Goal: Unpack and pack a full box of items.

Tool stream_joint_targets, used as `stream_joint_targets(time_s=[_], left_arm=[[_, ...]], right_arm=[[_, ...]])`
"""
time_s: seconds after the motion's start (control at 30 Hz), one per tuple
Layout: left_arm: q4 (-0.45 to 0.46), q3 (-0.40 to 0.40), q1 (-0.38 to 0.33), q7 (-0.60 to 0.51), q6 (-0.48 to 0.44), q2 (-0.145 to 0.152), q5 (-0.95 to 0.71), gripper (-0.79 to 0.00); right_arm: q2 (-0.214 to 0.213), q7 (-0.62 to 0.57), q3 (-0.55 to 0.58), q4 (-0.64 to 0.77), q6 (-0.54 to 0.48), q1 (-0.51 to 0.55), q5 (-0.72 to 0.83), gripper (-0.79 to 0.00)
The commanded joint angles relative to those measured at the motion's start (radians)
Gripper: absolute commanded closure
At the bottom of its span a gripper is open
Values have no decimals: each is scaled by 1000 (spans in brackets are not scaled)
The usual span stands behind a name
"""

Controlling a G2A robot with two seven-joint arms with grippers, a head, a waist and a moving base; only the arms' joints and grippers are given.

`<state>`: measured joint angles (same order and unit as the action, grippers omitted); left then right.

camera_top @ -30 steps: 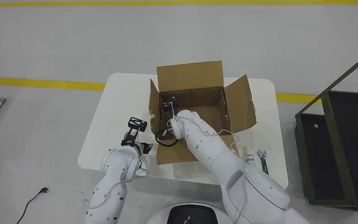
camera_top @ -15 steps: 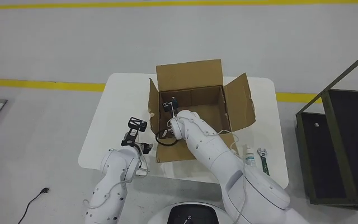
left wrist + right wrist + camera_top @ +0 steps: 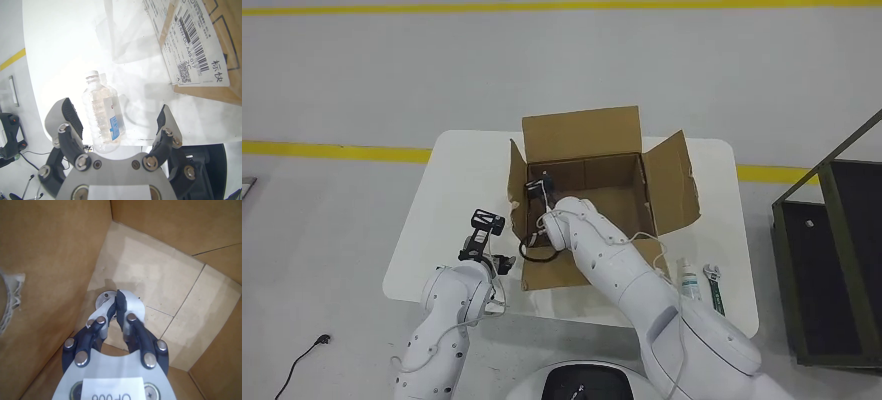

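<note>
The robot's right arm was down inside the open cardboard box (image 3: 582,135), which stood with its flaps spread at the middle of the white table (image 3: 442,210), toward the far edge. The right gripper (image 3: 117,295) hung low in a corner of the box where two walls met the floor, its fingers (image 3: 132,306) clenched together at the tips. A round silver metal fitting (image 3: 103,299) lay on the cardboard floor right at those tips, but whether the pads pinched any part of it could not be told. A torn hand-hole (image 3: 9,302) showed in the box wall beside the gripper.

The left gripper (image 3: 115,106) hovered over the near left part of the table, just outside the box's labelled side wall, its fingers (image 3: 70,113) spread wide and grasping nothing. Between them, nearer one pad than the other, was a clear plastic bottle (image 3: 102,113) with a white cap and a blue-and-white label, at the table's near edge close to the near left corner. It appeared to touch neither finger; whether it stood or lay could not be made out.

On the other side of the box, by the table's near edge toward the near right corner, a small white bottle (image 3: 687,278) and a wrench (image 3: 712,290) lay just beside each other — both apart from the box. A dark metal frame (image 3: 827,265) stood on the floor off the table's right edge.
</note>
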<state>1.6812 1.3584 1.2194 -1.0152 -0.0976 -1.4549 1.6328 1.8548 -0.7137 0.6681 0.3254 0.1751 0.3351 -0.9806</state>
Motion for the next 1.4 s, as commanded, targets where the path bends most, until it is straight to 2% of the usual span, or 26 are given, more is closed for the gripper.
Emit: stream_joint_targets(time_s=[0.0, 0.17, 0.77, 1.2, 1.37], left_arm=[[0, 0, 0, 0, 0, 0, 0, -785], [0, 0, 0, 0, 0, 0, 0, -785], [0, 0, 0, 0, 0, 0, 0, -785], [0, 0, 0, 0, 0, 0, 0, -785], [0, 0, 0, 0, 0, 0, 0, -785]], right_arm=[[-2, -6, 0, 6, 0, 5, -8, -289], [-4, -15, -2, 16, 1, 19, -31, -339], [1, -18, 13, 5, -17, 39, -54, -391], [10, -17, 27, -18, -17, 39, -56, -348], [13, -14, 33, -27, -18, 35, -56, -237]])
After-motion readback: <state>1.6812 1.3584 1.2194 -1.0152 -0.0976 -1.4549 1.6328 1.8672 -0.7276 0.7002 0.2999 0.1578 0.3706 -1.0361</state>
